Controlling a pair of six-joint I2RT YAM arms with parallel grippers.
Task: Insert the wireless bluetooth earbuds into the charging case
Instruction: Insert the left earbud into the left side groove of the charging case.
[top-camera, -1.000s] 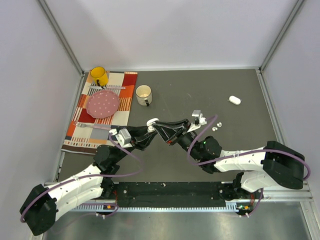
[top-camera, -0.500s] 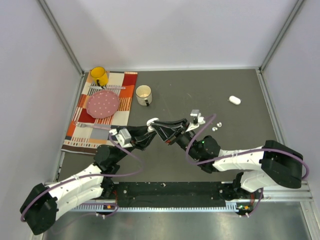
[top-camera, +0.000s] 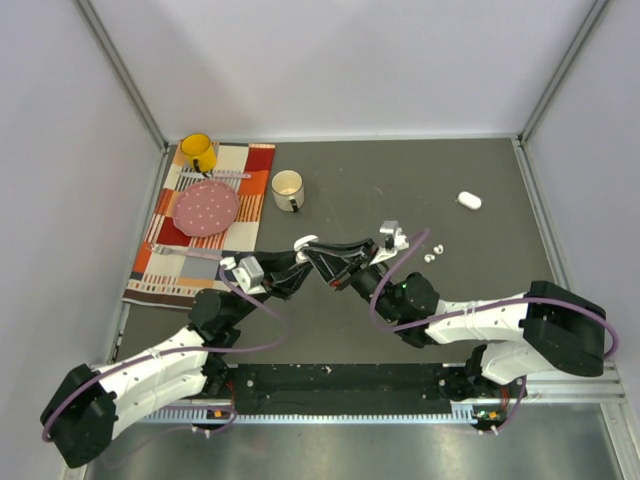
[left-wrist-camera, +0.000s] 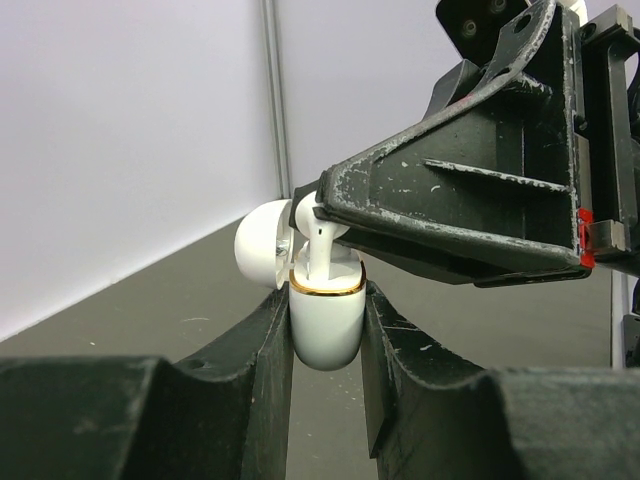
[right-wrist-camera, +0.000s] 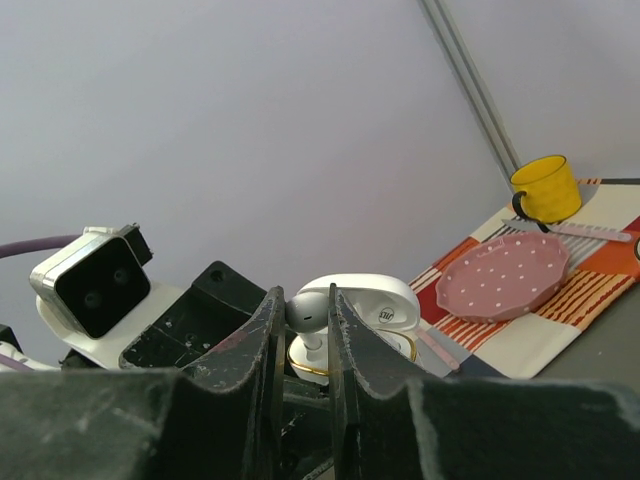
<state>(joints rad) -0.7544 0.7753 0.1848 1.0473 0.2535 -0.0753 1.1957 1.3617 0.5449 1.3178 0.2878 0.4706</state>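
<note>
Because the left arm (top-camera: 160, 365) and the right arm (top-camera: 480, 320) meet tip to tip over the dark grey worktop (top-camera: 400, 180), the top view hides most of what they hold. Only a white bit of the charging case (top-camera: 305, 243) shows there, and the state of the jaws cannot be read from above. This view alone shows a loose earbud (top-camera: 428, 258) and a second loose earbud (top-camera: 438, 247), close together on the worktop behind the right arm. A second white case (top-camera: 469, 201) lies well apart, near the right wall. At the back left there is a striped cloth (top-camera: 165, 265) with a pink plate (top-camera: 207, 207) and a yellow mug (top-camera: 198, 152) on it, and a white mug (top-camera: 288, 188) stands just beside the cloth. Pale walls with metal posts close the space.

In the left wrist view, the left jaws pinch the case body (left-wrist-camera: 325, 320) upright between their fingers (left-wrist-camera: 250, 400). The lid (left-wrist-camera: 262, 250) is open to the left. The held earbud (left-wrist-camera: 320, 245) stands with its stem at the gold rim, and how deep it sits is hidden.

In the right wrist view, the right jaws pinch this earbud (right-wrist-camera: 308, 310) between their fingers (right-wrist-camera: 262, 360). The case (right-wrist-camera: 372, 300) lies behind them and is partly covered.
</note>
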